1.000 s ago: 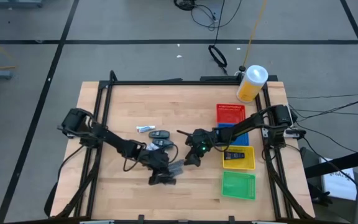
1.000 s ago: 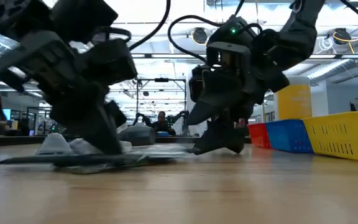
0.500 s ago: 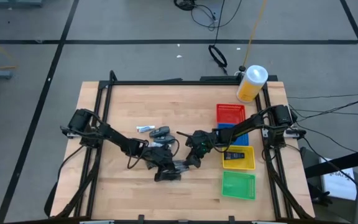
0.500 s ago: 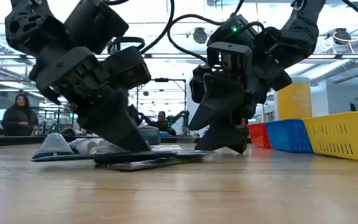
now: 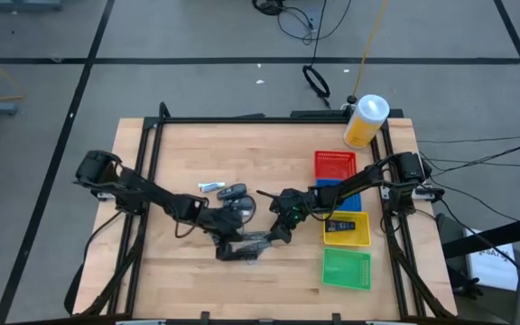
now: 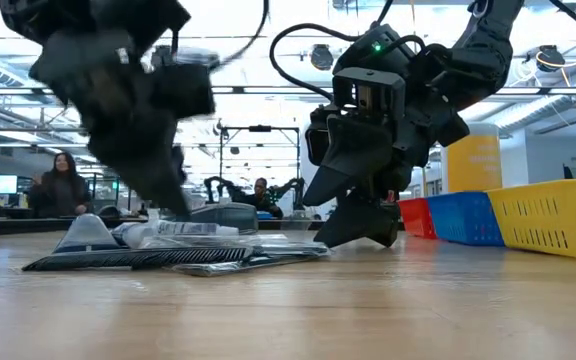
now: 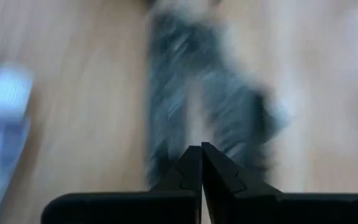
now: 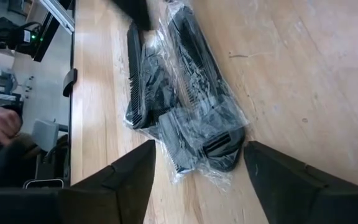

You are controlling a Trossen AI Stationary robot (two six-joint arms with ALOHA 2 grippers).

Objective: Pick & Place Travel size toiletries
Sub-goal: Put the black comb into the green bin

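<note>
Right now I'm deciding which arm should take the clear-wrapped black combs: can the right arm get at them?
Probably yes. The right gripper is open, and the wrapped combs lie on bare table just ahead of its fingers. The shut left gripper hovers close by and could crowd it.

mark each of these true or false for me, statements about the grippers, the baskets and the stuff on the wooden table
1. The right gripper is open over a clear plastic pack of black combs. True.
2. The left gripper is wide open. False: its fingers are pressed together.
3. The yellow plastic basket holds a dark item. True.
4. The green plastic basket is full of tubes. False: nothing shows inside it.
5. The large yellow canister with a white lid lies on its side mid-table. False: it stands at the table's far right corner.
</note>
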